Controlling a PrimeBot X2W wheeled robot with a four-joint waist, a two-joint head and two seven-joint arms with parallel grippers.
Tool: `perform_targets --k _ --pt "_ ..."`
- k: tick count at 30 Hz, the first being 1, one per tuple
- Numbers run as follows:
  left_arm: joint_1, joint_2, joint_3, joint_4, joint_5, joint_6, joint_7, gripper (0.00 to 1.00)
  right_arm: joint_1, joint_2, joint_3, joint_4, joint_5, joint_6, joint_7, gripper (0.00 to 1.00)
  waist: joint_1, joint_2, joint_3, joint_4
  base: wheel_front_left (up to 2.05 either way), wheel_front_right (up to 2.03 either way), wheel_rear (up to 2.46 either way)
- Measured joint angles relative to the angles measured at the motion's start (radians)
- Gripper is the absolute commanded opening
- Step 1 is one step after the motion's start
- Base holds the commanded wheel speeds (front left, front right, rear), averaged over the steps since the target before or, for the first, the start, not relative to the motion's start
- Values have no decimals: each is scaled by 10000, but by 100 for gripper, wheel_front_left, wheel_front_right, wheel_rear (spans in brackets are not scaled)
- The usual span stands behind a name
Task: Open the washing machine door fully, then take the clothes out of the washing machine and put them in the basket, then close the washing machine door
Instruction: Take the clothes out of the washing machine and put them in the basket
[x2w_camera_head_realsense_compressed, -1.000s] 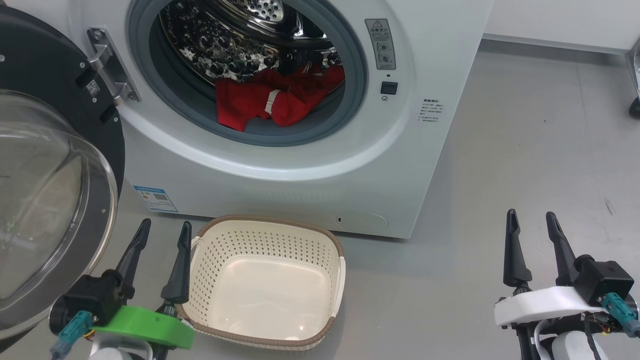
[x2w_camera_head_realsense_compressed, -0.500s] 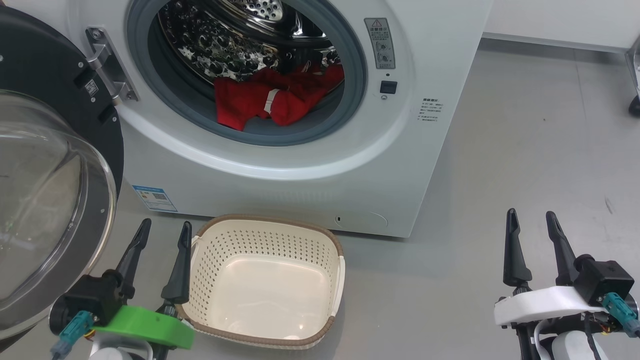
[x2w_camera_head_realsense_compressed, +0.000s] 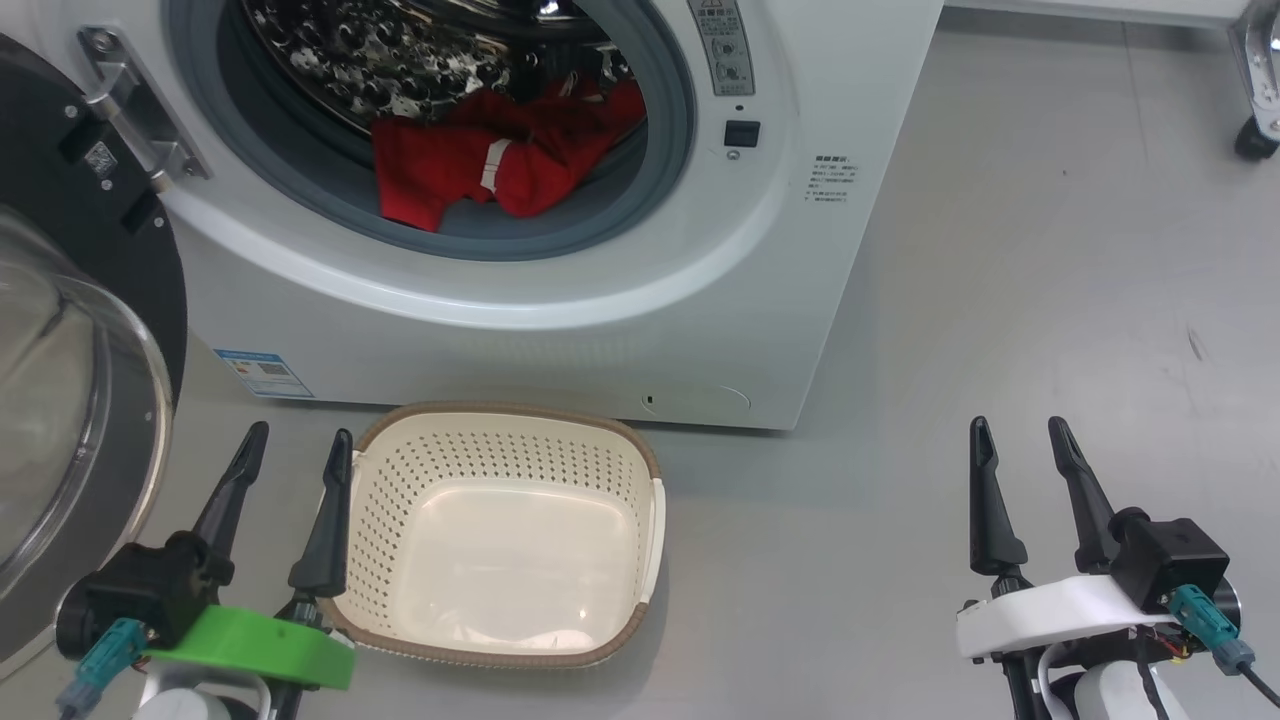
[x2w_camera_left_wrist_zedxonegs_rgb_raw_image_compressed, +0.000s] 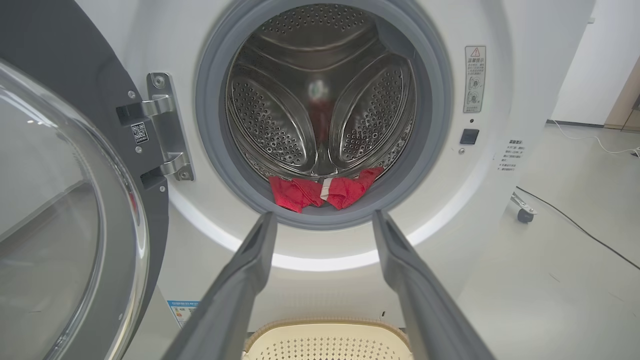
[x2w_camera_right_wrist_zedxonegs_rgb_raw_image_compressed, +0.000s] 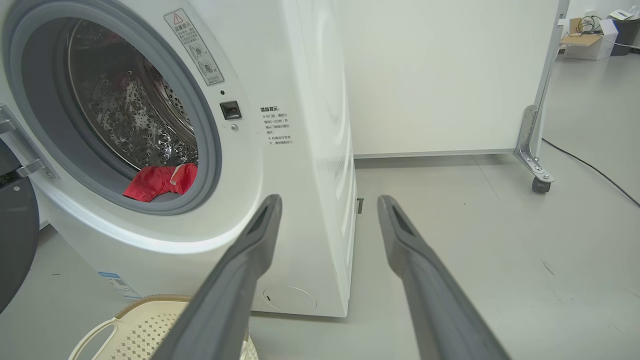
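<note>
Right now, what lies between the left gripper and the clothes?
Left wrist view: between the left gripper and the clothes, only open air and the lower lip of the gasket. The door stands aside.

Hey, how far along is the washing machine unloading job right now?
Done: the washing machine door is swung wide open. In hand: nothing; the left gripper and right gripper hover low, jaws open and empty. Left: the clothes lie inside the washing machine, the basket holds nothing, and the door needs closing.

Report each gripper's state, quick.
Left gripper: open, holding nothing.
Right gripper: open, holding nothing.
</note>
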Motion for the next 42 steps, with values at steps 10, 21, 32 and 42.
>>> perform_targets --k 10,21,32,42 --pt "-987 777 54 -67 23 -2 50 100 -132 8 410 -328 -104 -88 0 100 0 0 1072 -606 0 0 0" --pt "-2898 1333 407 470 -113 -2 894 100 -775 12 765 -539 -117 -176 0 100 0 0 2153 -1673 0 0 0" --pt "-4986 1697 529 1825 -435 2 2475 100 -1170 13 1421 -635 130 -353 -4 100 0 0 2964 -2586 0 0 0" --pt "-6451 2150 558 2986 -337 224 3754 100 -1331 12 1864 -765 474 -585 -13 100 0 0 3574 -3295 0 0 0"
